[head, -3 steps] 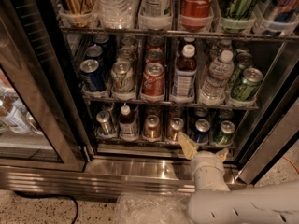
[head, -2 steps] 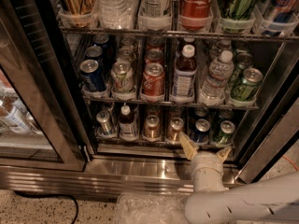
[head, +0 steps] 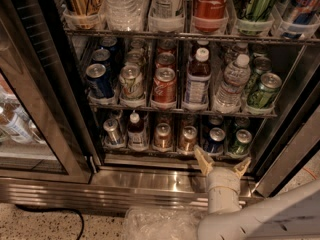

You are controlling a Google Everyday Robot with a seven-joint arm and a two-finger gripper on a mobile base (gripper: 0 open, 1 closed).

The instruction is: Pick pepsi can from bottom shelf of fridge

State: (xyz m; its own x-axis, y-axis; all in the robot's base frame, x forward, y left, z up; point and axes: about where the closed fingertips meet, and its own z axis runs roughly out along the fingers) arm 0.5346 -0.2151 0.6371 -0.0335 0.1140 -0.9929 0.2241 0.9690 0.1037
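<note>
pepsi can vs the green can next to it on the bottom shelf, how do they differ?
Colour: the pepsi can is dark blue, the green can bright green. Place: the pepsi can sits left of the green can, each in its own lane. Relative to the tool, open at the fridge sill: the pepsi can lies just above its left finger, the green can above its right. Both are small, upright, silver-topped, at the front of the bottom shelf.

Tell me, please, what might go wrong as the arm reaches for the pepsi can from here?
The open pincer sits low in front of the bottom shelf, just short of the pepsi can. The green can and copper-brown can stand close on either side, so a finger could knock or grab one. The middle rack overhangs, leaving little clearance.
</note>
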